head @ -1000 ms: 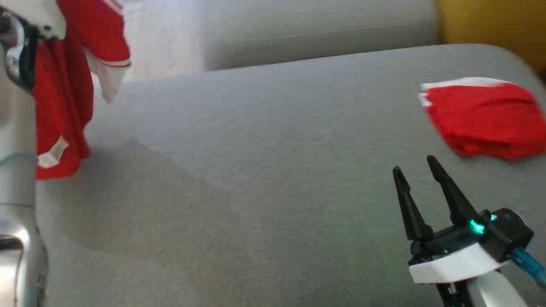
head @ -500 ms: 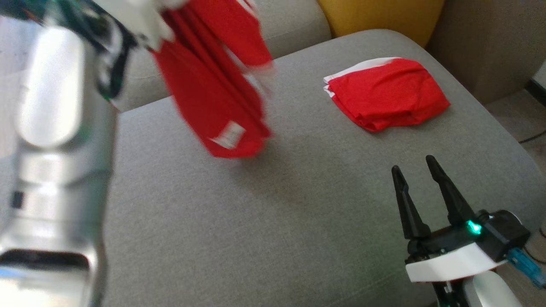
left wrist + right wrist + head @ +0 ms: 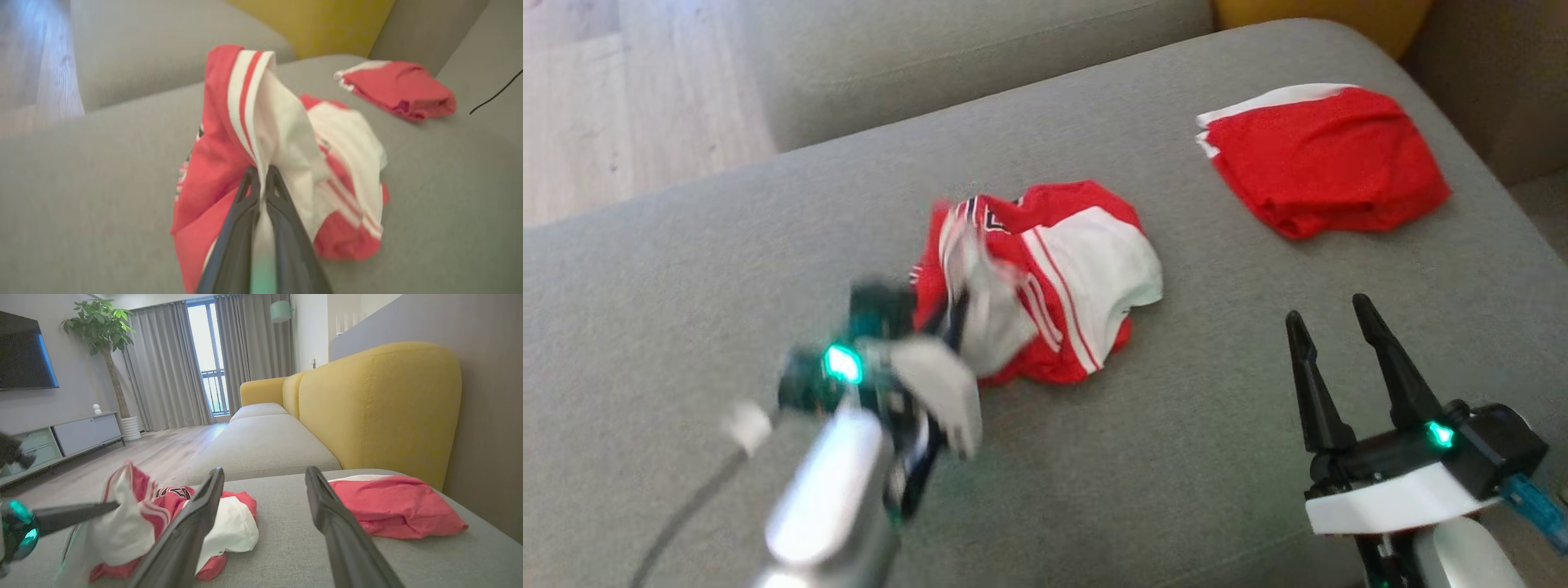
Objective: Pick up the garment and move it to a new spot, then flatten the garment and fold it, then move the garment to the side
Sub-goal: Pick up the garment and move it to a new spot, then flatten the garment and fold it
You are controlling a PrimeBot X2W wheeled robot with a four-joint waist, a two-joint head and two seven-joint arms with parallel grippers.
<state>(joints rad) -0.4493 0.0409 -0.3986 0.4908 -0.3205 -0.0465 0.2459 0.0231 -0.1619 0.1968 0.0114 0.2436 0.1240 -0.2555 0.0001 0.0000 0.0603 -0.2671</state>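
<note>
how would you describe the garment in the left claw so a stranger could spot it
Start at the grey sofa seat in front of the yellow backrest. Near its middle lies a crumpled red garment, pinched by the left claw. Unlike the folded red garment towards the corner, it has broad white panels and stripes.

No words or numbers can be read here. The red and white garment [image 3: 1062,278] has a dark print [image 3: 171,493] on it. In the head view the print sits at about 11 o'clock on the heap. It is crumpled and too blurry to read.
</note>
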